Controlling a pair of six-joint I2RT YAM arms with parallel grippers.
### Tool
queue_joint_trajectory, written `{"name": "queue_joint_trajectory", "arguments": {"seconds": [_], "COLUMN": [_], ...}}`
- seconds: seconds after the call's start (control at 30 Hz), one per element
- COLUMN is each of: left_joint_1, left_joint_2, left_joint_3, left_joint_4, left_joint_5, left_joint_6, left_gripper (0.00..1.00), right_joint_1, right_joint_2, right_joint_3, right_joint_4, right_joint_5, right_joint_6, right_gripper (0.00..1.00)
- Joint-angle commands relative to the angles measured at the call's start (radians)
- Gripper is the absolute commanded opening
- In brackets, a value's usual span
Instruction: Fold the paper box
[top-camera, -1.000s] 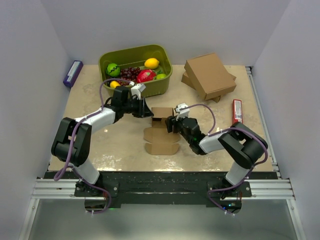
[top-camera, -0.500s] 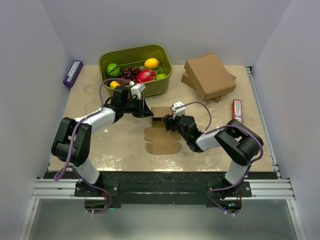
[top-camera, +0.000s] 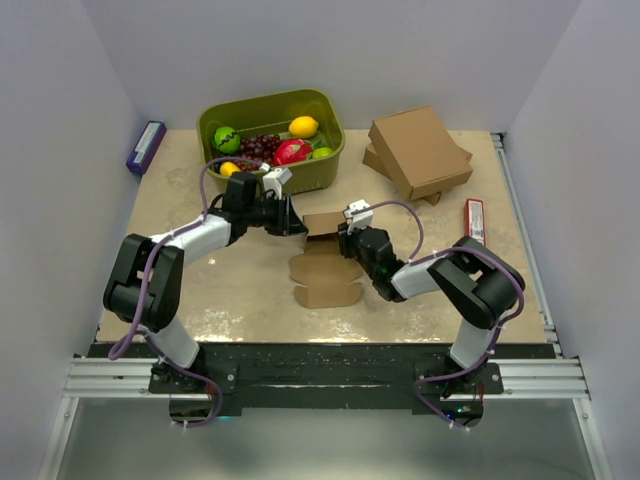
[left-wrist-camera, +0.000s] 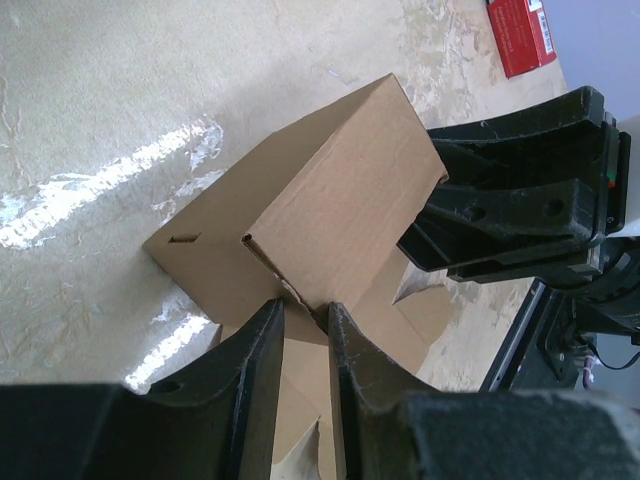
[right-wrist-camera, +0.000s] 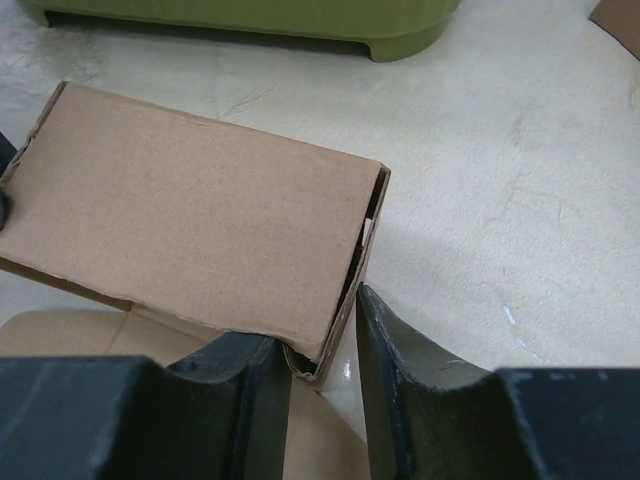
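**Now two pincers hold one box**

The paper box sits in the middle of the tabletop. Its long side runs left to right, straight between the arms. The left pincer pinches its left corner, and the right pincer pinches the thin right wall. Both are just as close. Flat flaps lie on the near side, not yet folded up. Behind, the green tub holds fruit: grapes, a lemon, something red.

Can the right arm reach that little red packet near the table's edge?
Probably yes, but not right away. Only bare table lies between them, yet the right gripper is clamped on the paper box at its corner and would have to let go before going to the red packet.
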Motion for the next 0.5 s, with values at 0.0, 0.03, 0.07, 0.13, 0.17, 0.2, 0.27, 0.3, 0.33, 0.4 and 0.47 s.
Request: {"name": "queue_joint_trajectory", "arguments": {"seconds": [0.0, 0.03, 0.07, 0.13, 0.17, 0.2, 0.27, 0.3, 0.33, 0.4, 0.47], "left_joint_1": [-0.002, -0.002, 0.000, -0.002, -0.002, -0.002, -0.002, -0.002, -0.002, -0.002, -0.002], "left_joint_2": [0.017, 0.017, 0.014, 0.014, 0.014, 0.013, 0.014, 0.014, 0.014, 0.011, 0.009], "left_joint_3": [0.009, 0.006, 0.005, 0.002, 0.000, -0.002, -0.006, -0.008, -0.008, -0.009, -0.011], "left_joint_4": [-0.002, 0.001, 0.004, 0.015, 0.018, 0.028, 0.036, 0.039, 0.039, 0.041, 0.042], "left_joint_5": [0.034, 0.037, 0.038, 0.046, 0.051, 0.055, 0.064, 0.066, 0.069, 0.069, 0.069], "left_joint_6": [0.019, 0.016, 0.015, 0.012, 0.006, 0.003, -0.005, -0.007, -0.007, -0.007, -0.008], "left_gripper": [0.28, 0.28, 0.28, 0.28, 0.28, 0.28, 0.28, 0.28, 0.28, 0.28, 0.28], "right_joint_1": [0.017, 0.020, 0.028, 0.035, 0.045, 0.049, 0.057, 0.058, 0.058, 0.062, 0.068], "right_joint_2": [0.012, 0.012, 0.013, 0.021, 0.023, 0.026, 0.035, 0.038, 0.040, 0.047, 0.050], "right_joint_3": [0.057, 0.059, 0.060, 0.068, 0.071, 0.079, 0.088, 0.092, 0.094, 0.100, 0.106], "right_joint_4": [0.009, 0.008, 0.003, -0.011, -0.015, -0.026, -0.043, -0.050, -0.054, -0.072, -0.084], "right_joint_5": [0.032, 0.046, 0.059, 0.104, 0.116, 0.127, 0.158, 0.167, 0.185, 0.201, 0.225], "right_joint_6": [0.014, 0.016, 0.017, 0.017, 0.016, 0.014, 0.014, 0.014, 0.016, 0.016, 0.014], "right_gripper": [0.30, 0.29, 0.27, 0.21, 0.19, 0.18, 0.14, 0.13, 0.10, 0.05, 0.00]}}
